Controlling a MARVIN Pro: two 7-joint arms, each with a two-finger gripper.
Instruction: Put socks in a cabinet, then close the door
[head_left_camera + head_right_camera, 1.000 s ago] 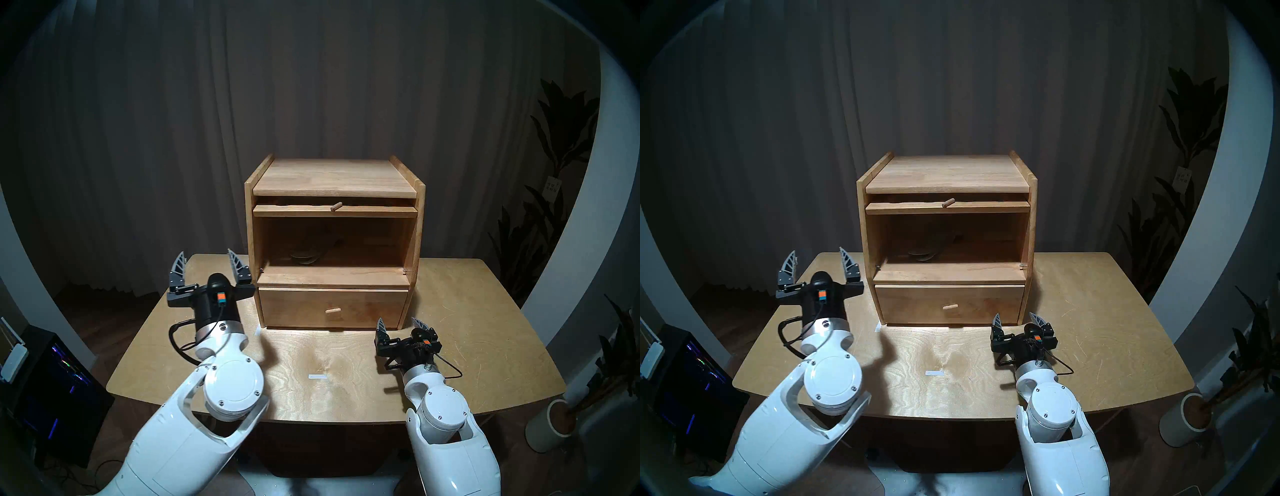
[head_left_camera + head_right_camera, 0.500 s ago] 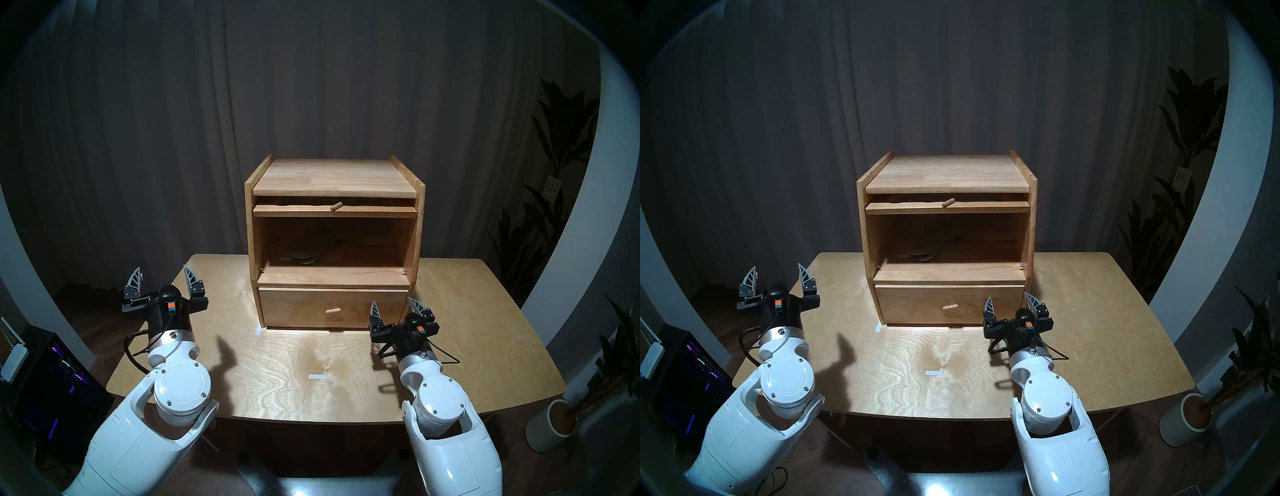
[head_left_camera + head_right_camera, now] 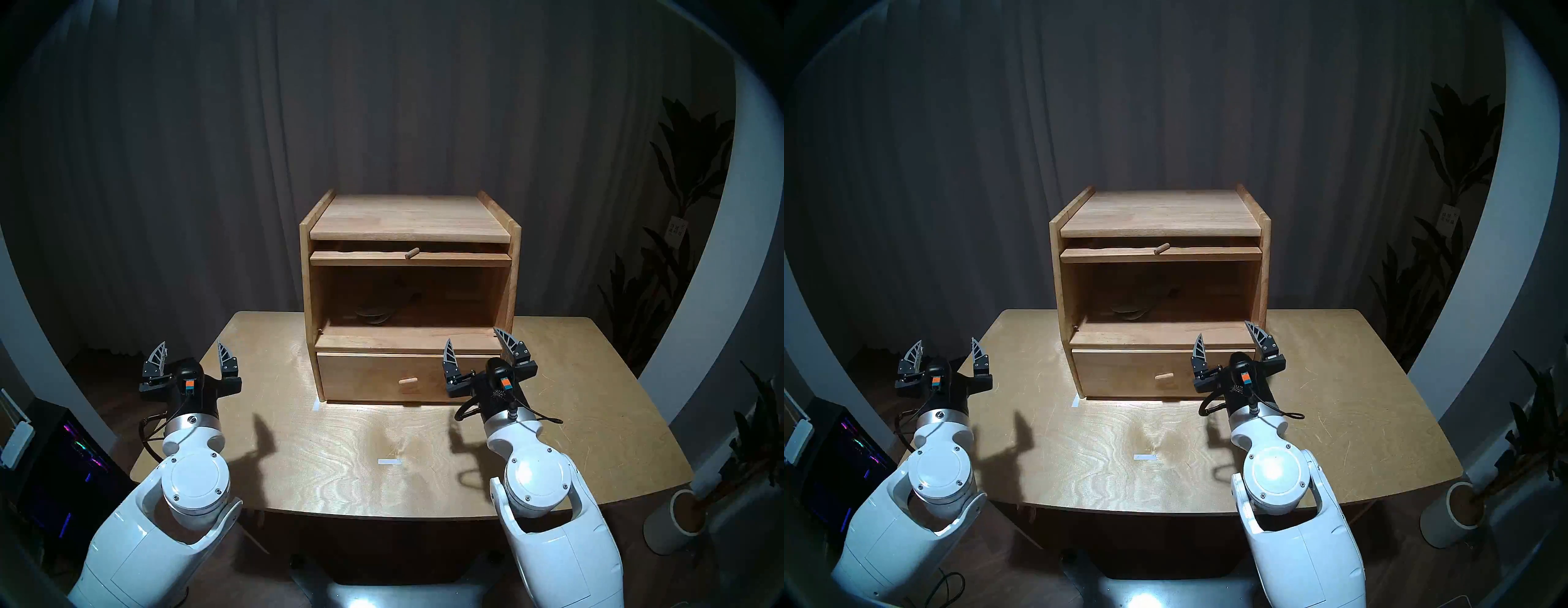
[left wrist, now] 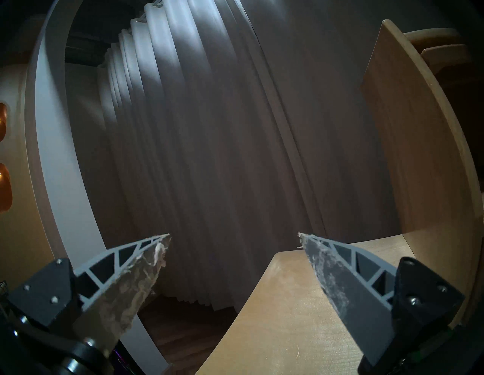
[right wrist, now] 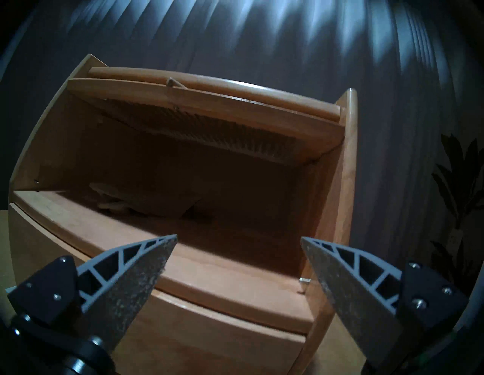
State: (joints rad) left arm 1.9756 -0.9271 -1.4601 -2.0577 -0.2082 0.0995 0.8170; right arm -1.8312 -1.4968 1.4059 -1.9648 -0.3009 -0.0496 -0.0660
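socks (image 5: 146, 204) lie inside the cabinet (image 3: 409, 216) under its raised door (image 3: 409, 259), as the left gripper (image 3: 191, 348) and right gripper (image 3: 477, 342) hover wide open, empty.

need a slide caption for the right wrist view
Open right gripper faces the cabinet, socks inside, door raised.

I see a smooth light-wood cabinet (image 3: 410, 220) on a glossy plywood worktop (image 3: 572, 382). The socks (image 5: 146, 201) inside look like soft matt knit cloth.
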